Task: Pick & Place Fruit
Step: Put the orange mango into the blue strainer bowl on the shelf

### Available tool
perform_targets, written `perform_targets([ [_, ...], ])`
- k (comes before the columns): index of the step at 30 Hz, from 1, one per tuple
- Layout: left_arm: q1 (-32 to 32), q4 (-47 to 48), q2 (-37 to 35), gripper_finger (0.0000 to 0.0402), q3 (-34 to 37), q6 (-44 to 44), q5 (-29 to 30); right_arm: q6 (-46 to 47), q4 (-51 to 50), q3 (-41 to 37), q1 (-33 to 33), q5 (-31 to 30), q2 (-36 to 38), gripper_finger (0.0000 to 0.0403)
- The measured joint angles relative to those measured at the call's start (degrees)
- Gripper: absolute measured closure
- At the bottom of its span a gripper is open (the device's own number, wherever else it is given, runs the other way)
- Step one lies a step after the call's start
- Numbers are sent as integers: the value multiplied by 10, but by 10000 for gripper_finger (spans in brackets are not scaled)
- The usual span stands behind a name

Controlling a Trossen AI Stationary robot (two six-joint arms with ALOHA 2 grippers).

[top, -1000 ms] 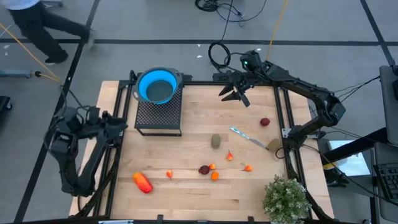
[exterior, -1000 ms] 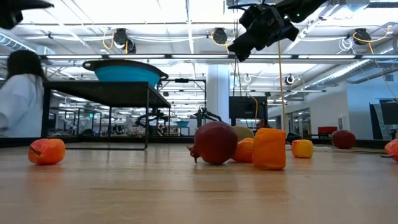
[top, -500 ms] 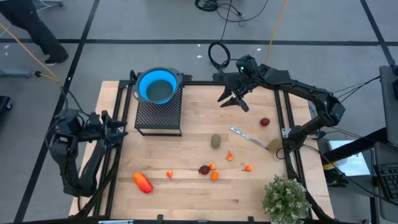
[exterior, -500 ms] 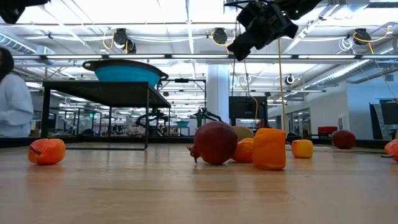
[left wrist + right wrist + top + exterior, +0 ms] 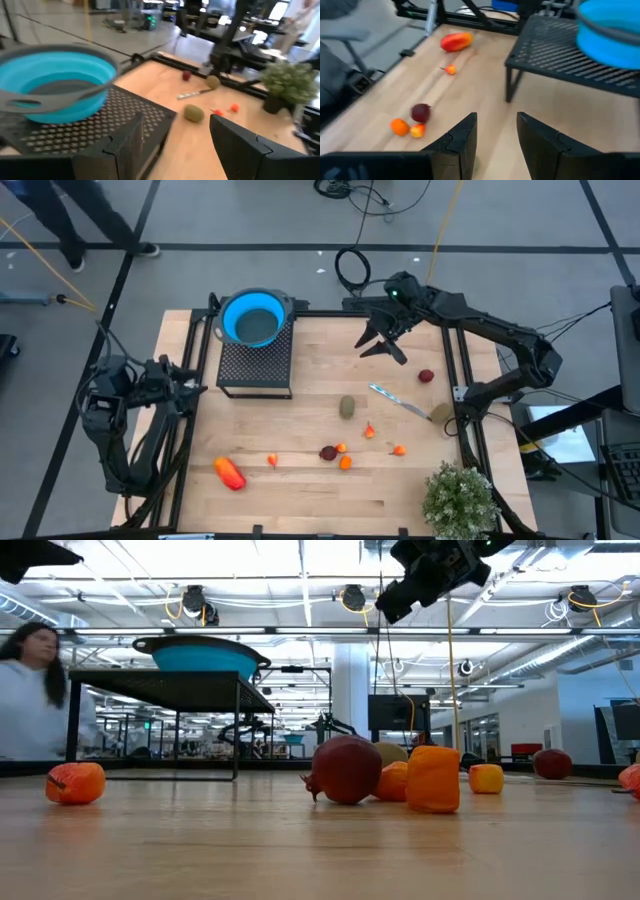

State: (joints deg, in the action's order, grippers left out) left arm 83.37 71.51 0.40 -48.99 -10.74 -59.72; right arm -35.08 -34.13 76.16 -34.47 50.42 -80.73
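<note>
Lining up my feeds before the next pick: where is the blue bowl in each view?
High: bowl at back left, on the rack; right gripper hovers to its right, left gripper at the table's left edge.
Low: upper left, atop the rack.
Left wrist: picture's left side, on the rack.
Right wrist: picture's upper right corner, on the rack.
Landmark: the rack.

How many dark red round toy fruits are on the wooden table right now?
2. One dark red round toy fruit lies near the table's right edge, beyond the thin silvery utensil. The second dark red fruit sits front-centre beside small orange toy pieces. None seems hidden.
</note>
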Motion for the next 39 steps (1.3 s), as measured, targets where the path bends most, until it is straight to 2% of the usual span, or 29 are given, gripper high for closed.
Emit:
perform_targets([
  [7,0,-113,0,174,0,78,8,-5,19,0,-3,-43,33,273],
  [11,0,-145,15,174,0,107,7,-5,32,0,-9,-44,42,273],
  [16,2,-175,47,174,0,113,4,-3,31,0,-12,-78,42,273],
  [31,3,-361,202,174,0,121,-43,-2,40,0,-12,-87,42,273],
  [39,-50,-465,301,174,0,145,-44,-1,39,0,-12,-87,42,273],
])
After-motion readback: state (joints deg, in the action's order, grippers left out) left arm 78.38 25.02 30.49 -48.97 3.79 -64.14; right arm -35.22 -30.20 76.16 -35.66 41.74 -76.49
